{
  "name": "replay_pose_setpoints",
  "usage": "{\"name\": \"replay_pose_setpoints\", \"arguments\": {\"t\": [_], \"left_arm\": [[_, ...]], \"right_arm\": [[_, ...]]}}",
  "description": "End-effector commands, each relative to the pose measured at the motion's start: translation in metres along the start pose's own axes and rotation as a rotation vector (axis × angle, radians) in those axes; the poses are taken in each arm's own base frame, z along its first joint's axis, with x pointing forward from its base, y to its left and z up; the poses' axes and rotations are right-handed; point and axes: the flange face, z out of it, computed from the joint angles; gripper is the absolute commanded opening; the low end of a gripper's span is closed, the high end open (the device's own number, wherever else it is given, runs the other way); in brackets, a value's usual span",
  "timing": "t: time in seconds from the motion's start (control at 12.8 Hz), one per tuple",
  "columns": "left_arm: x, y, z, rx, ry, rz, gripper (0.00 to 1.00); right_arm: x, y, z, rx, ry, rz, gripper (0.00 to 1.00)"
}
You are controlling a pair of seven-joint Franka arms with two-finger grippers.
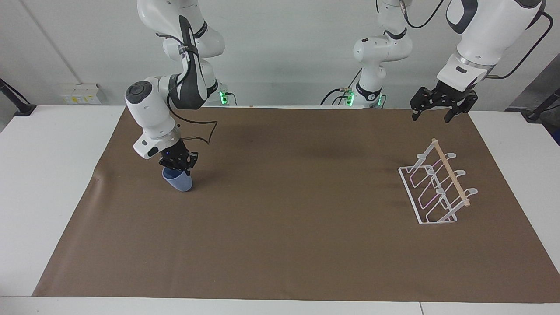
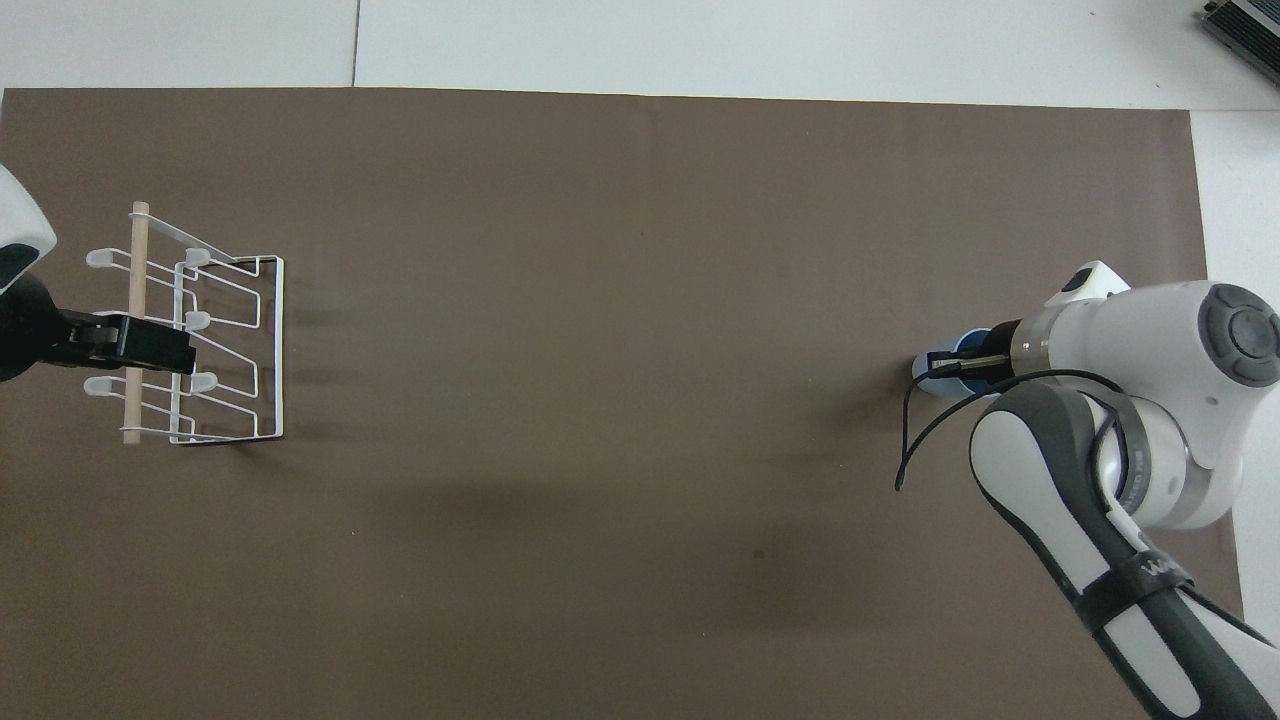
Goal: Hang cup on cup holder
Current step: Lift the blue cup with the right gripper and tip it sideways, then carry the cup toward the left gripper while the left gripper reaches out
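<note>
Cup (image 1: 178, 182) sat tilted on the brown mat (image 1: 280, 245) toward my right arm's end, directly under my right gripper (image 1: 178, 168), whose fingers had clamped its rim; my left gripper (image 1: 431, 116) waited spread wide above the cup holder (image 1: 437, 188).

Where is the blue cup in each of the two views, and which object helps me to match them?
Facing view: the cup is at the picture's left, tilted, under the right pincer.
Overhead view: the cup is at the picture's right, mostly covered by that pincer.
Shared landmark: the white cup holder, at the left arm's end of the table.
</note>
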Motion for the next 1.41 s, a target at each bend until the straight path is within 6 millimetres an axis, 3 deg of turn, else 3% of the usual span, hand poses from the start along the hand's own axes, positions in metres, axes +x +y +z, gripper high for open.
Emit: {"name": "replay_pose_setpoints", "arguments": {"t": [0.0,0.24,0.47,0.63,0.86,1.02,1.33], "left_arm": [[-0.010,0.001,-0.002,0.018,-0.011,-0.004,1.00],[-0.010,-0.003,-0.002,0.018,-0.010,-0.092,1.00],[-0.009,0.011,-0.001,-0.004,-0.010,-0.343,1.00],[-0.013,0.022,0.002,-0.091,-0.045,-0.593,1.00],[-0.015,0.047,0.002,-0.200,-0.122,-0.959,1.00],[-0.011,0.055,-0.001,-0.320,-0.190,-1.174,1.00],[-0.013,0.076,0.015,-0.536,-0.274,-1.349,1.00]], "right_arm": [[0.003,-0.003,-0.009,0.133,0.054,-0.039,0.00],[0.001,-0.010,-0.011,0.293,0.098,-0.077,0.00],[0.002,-0.026,-0.019,0.545,0.201,-0.010,0.00],[0.004,-0.049,-0.023,0.703,0.262,0.053,0.00],[0.002,-0.109,-0.025,0.882,0.296,0.142,0.00],[-0.003,-0.138,-0.025,0.938,0.282,0.147,0.00],[-0.019,-0.212,-0.031,1.112,0.292,0.275,0.00]]}}
